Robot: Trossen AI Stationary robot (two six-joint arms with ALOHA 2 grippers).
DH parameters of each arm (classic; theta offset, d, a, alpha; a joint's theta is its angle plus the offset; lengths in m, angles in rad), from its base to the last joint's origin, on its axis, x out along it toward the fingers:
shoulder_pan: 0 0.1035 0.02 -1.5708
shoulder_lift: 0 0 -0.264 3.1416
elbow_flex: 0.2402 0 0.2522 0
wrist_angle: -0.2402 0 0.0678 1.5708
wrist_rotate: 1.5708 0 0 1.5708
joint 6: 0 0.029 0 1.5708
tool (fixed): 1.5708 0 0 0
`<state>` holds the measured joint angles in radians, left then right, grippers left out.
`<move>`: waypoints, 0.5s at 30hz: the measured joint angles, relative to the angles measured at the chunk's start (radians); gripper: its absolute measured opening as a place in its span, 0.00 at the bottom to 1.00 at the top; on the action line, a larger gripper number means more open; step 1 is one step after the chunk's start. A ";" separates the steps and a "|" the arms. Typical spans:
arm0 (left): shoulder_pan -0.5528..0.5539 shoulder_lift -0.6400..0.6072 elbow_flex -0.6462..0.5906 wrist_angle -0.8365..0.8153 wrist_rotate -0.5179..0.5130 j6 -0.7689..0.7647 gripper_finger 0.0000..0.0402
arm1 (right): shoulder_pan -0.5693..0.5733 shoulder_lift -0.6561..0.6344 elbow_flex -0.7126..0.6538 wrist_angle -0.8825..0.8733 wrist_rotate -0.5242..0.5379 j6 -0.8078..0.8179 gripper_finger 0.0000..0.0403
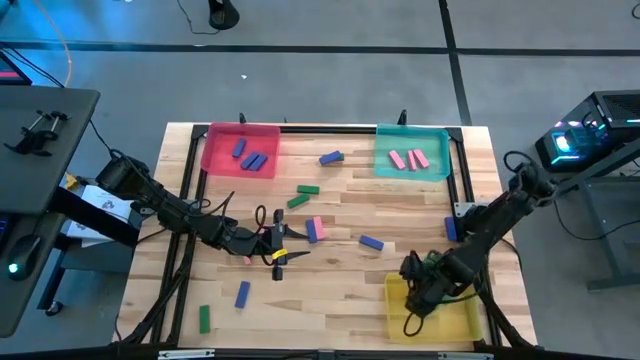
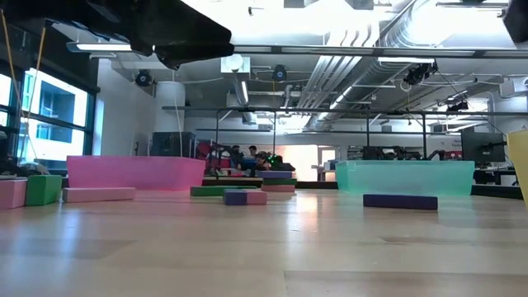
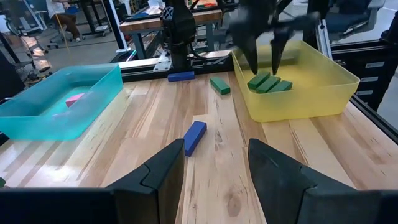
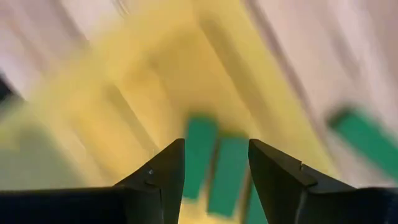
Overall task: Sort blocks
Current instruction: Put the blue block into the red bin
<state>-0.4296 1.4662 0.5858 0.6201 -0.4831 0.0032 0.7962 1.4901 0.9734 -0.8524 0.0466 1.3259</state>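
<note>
Right gripper [image 1: 412,298] over yellow tray [image 3: 323,93], fingers parted and empty, green blocks [image 3: 268,83] directly beneath; lift straight clear of tray wall; left gripper [image 1: 283,249] spread, empty, mid-table.

Small flat blocks [image 1: 311,189] in green, pink and blue-purple lie scattered on the table; 3 blue-purple ones [image 1: 252,160] rest in the pink tray [image 1: 215,140].

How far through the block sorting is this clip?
Partly done. Blue blocks lie in the pink tray, pink blocks in the teal tray, green blocks in the yellow tray. The right gripper hangs open over the greens; the left gripper holds nothing. Many blocks remain loose.
</note>
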 joint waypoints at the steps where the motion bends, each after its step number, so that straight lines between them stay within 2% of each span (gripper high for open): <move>1: 0.000 0.000 0.000 0.000 0.000 0.000 0.41 | 0.008 -0.007 0.015 0.001 0.067 -0.020 0.40; 6: 0.000 0.000 0.000 0.000 0.000 0.000 0.41 | 0.033 -0.013 0.081 0.028 0.458 -0.169 0.40; 10: 0.000 0.000 0.000 -0.003 0.000 0.000 0.41 | 0.022 -0.013 0.063 0.186 0.789 -0.332 0.40; 12: 0.000 0.000 0.000 -0.005 0.000 0.000 0.41 | 0.003 -0.008 0.041 0.304 0.865 -0.424 0.40; 15: 0.000 0.000 0.000 -0.008 0.000 0.000 0.41 | -0.034 0.008 -0.011 0.516 0.866 -0.594 0.40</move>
<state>-0.4297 1.4662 0.5858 0.6119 -0.4835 0.0029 0.7617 1.4976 0.9621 -0.3367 0.9129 0.7322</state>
